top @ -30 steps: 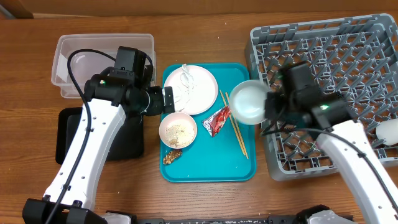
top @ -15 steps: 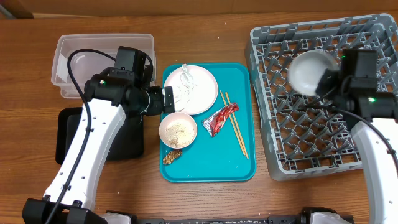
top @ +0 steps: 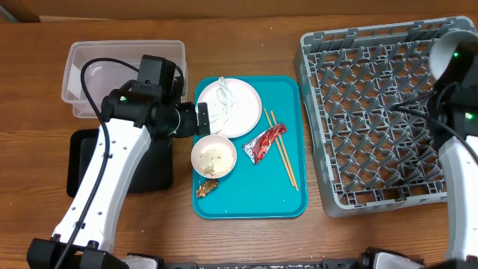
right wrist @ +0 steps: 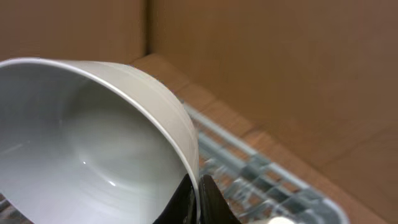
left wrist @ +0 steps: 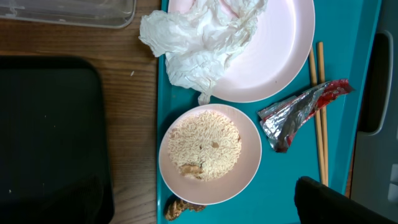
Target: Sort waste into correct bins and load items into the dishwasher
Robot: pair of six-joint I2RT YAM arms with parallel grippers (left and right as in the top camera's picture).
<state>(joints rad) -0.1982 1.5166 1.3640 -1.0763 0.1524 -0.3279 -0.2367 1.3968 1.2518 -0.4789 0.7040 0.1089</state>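
Our right gripper [right wrist: 196,196] is clamped on the rim of a small round white bowl [right wrist: 93,143], one finger inside and one outside the wall. In the overhead view the bowl hangs at the far right edge of the large square grey plastic dish rack [top: 358,112], partly cut off by the picture's edge.

The hold worries us most. A pinch at one spot on a smooth rim lets the bowl swing or slide out if the wrist turns sharply. Position is the second risk: we cannot tell whether the bowl sits over the pegs or past the rack's outer wall. Let go there, it could catch the wall and tip onto the table. Lowered askew, it could jam on a peg instead of settling between rows.

Our left gripper [top: 200,119] hovers over the left side of the teal rectangular tray [top: 254,194], jaws apart and empty. Below it sit:
- the round pinkish-white plate [left wrist: 280,56], carrying the crumpled white paper napkin [left wrist: 199,43];
- a second small white bowl [left wrist: 252,143], filled with loose rice;
- the shiny red wrapper [left wrist: 298,115], touching the thin wooden chopsticks [left wrist: 321,112];
- a small brown food lump [left wrist: 180,208].

A careless descent could tip the rice bowl and scatter grains across the tray, leaving much harder waste to collect.
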